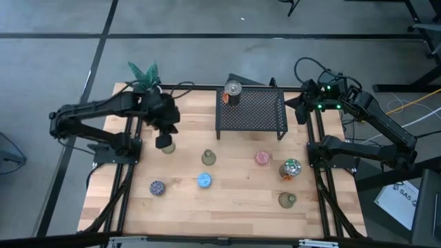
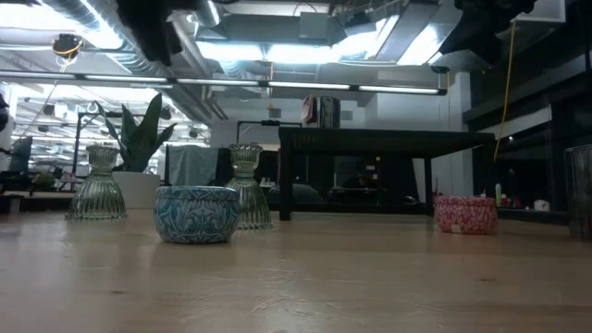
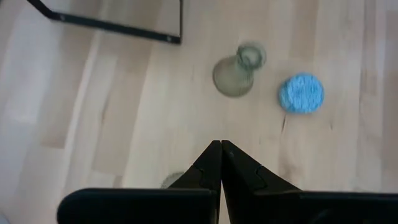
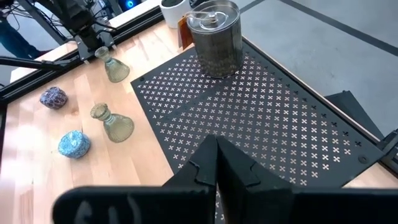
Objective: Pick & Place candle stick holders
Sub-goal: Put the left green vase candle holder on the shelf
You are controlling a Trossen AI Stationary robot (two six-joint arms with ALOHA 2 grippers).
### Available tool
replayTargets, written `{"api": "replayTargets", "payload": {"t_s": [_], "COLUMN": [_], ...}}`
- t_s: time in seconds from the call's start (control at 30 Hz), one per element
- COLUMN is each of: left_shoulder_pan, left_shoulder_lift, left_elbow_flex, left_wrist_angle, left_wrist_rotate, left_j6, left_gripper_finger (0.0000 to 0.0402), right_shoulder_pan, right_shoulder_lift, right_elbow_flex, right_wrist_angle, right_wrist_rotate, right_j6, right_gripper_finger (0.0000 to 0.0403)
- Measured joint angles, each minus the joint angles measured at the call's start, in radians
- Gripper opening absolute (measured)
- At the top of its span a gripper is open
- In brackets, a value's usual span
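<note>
Both tools are pressed together: left tool hovers over an olive glass holder, right tool beside the rack.

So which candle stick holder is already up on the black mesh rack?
The silvery holder with orange accents, standing at the rack's back left corner; its twin and the smaller ones sit on the tabletop.

Legible text: one item only. White sheet on the floor off the table's right edge, printed "SAS"; remainder unreadable.
</note>
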Motion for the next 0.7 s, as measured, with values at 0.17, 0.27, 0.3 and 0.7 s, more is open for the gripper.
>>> {"api": "replayTargets", "payload": {"t_s": [0.17,0.27,0.3,0.7], "left_shoulder_pan": [-0.012,-0.013,-0.013,-0.013], "left_shoulder_lift": [-0.038,-0.054,-0.059,-0.082], "left_elbow_flex": [-0.079,-0.122,-0.13,-0.185], "left_wrist_angle": [-0.015,-0.03,-0.035,-0.114], "left_wrist_rotate": [0.001,0.001,0.004,0.0], "left_j6": [0.0,0.0,0.0,0.05], "left_gripper_finger": [0.0008,0.0019,0.0024,0.0137], "right_shoulder_pan": [0.0,0.0,0.0,0.0], "right_shoulder_lift": [0.0,0.0,0.0,0.0], "right_elbow_flex": [0.0,0.0,0.0,0.0], "right_wrist_angle": [-0.011,-0.011,-0.011,-0.011], "right_wrist_rotate": [0.003,0.003,0.003,0.004], "right_j6": [0.0,0.0,0.001,0.039], "right_gripper_finger": [0.0007,0.0007,0.0007,0.0007]}}
